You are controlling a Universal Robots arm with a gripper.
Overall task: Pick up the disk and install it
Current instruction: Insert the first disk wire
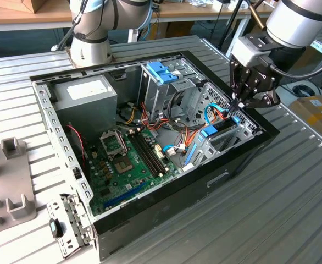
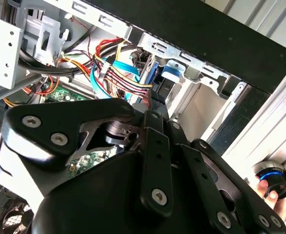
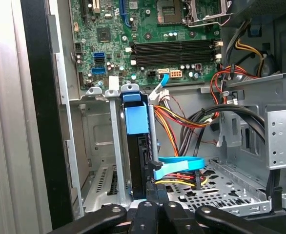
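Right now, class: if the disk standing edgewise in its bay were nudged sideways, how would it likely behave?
The disk would probably stay stiff: it looks like a rigid block with a blue carrier. It likely would not tip, since metal bay rails flank it. It is probably dense for its size.

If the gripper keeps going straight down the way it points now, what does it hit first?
Most likely the disk itself: the gripper sits right over its near end, where it stands on edge in the drive bay. Depth is unclear, so it may already be touching.
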